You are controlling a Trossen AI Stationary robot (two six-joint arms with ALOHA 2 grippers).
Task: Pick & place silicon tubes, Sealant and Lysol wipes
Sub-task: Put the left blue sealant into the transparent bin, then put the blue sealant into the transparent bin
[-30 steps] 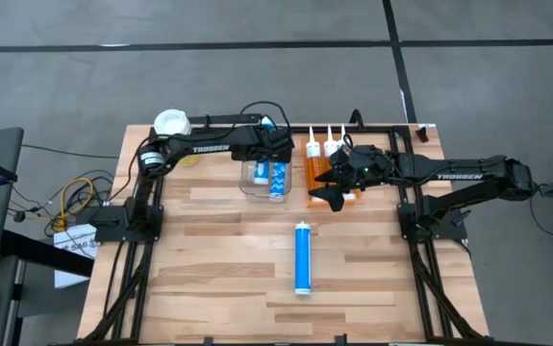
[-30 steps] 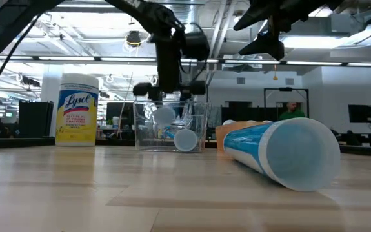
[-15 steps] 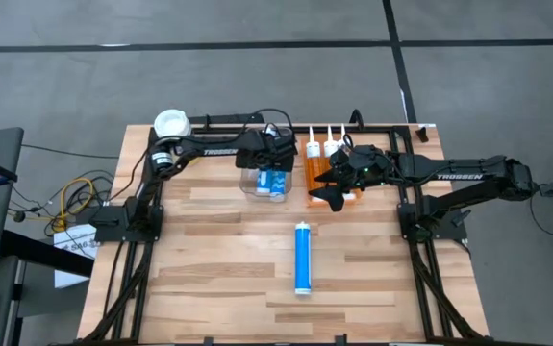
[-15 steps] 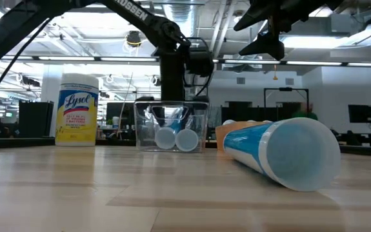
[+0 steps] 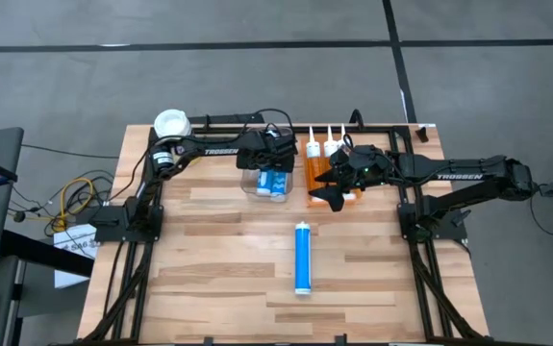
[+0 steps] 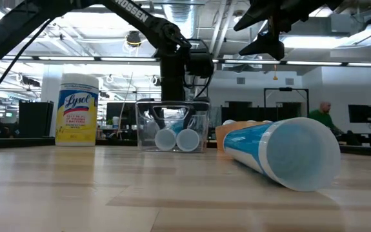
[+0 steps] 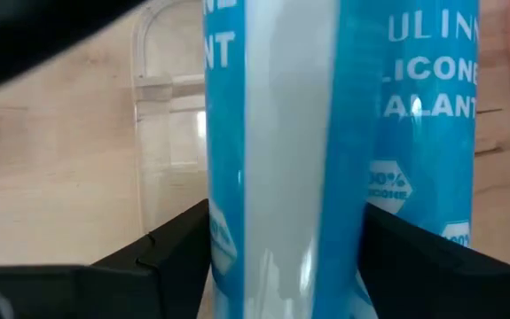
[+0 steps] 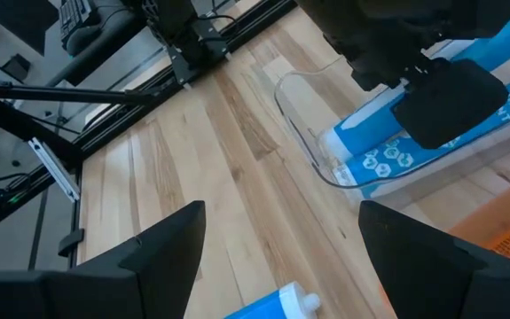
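Observation:
My left gripper [image 5: 269, 161] reaches down into a clear bin [image 5: 249, 183] at the table's far middle and is opening around a blue silicone tube [image 7: 272, 106]. A second blue tube [image 7: 427, 115] lies beside it in the bin. In the low view both tubes' round ends [image 6: 175, 139] rest on the bin floor. A third blue tube [image 5: 302, 257] lies on its side at mid table. The Lysol wipes [image 5: 171, 123] stand at the far left corner. My right gripper [image 5: 336, 190] hangs open and empty over an orange bin of orange tubes [image 5: 316, 165]. My left gripper has the blue tube's round body [image 7: 228, 213] between its two opening fingers [image 7: 170, 257], toward the tube's far half. The fingers come from above, pointing down, and lie across the tube. The tube lies level in the clear bin, next to the second tube.
The blue tube at mid table shows large in the low view [image 6: 282, 151], in front of the orange bin [image 6: 224, 132]. The Lysol canister also shows there [image 6: 77, 109]. Black frame rails [image 5: 141, 207] run along the table's left and right sides. People show in the room behind.
My left gripper has gone down into the clear bin with the blue tube. The tube was raised and tilted a second ago; now it lies level on the bin floor beside the other one. My right gripper has kept still.

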